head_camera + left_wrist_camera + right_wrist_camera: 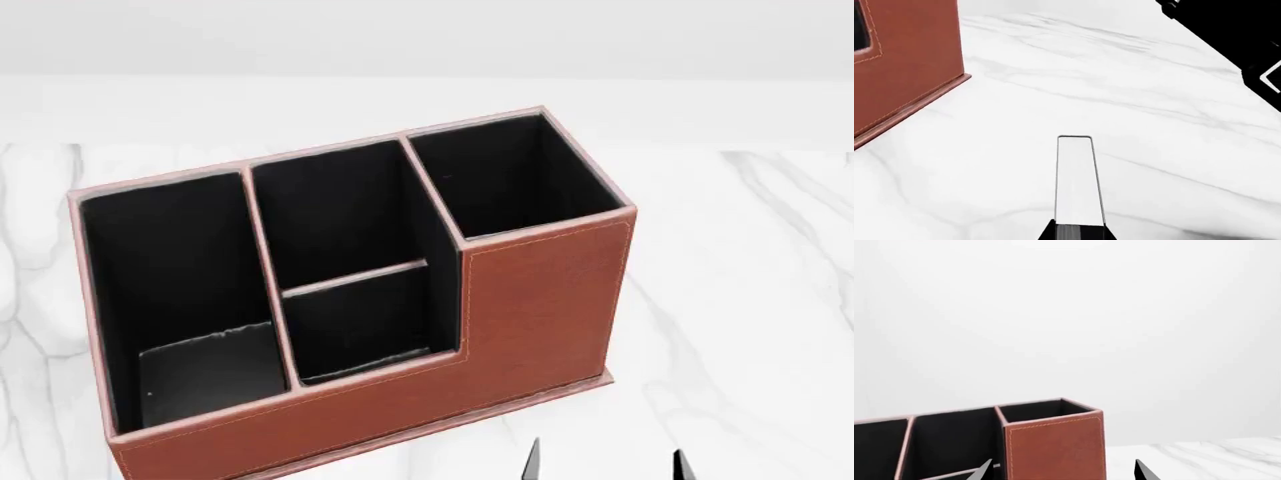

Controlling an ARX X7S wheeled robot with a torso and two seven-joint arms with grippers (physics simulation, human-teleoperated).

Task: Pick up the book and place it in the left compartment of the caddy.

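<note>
The reddish-brown caddy (534, 310) stands in the middle of the head view, its black-lined bays open upward. The left compartment (167, 250) is empty, and no book is in view. My right gripper (607, 462) is open just in front of the caddy's right end and holds nothing. In the right wrist view its tips (1064, 472) stand wide apart with the caddy's tall bay (1054, 445) behind them. My left gripper (1075, 139) shows as one closed strip over the table, with the caddy's corner (907, 65) off to one side.
A white marble table (747, 300) carries the caddy. A black part of the other arm (1234, 35) crosses a corner of the left wrist view. A plain pale wall (1067, 315) rises behind the table.
</note>
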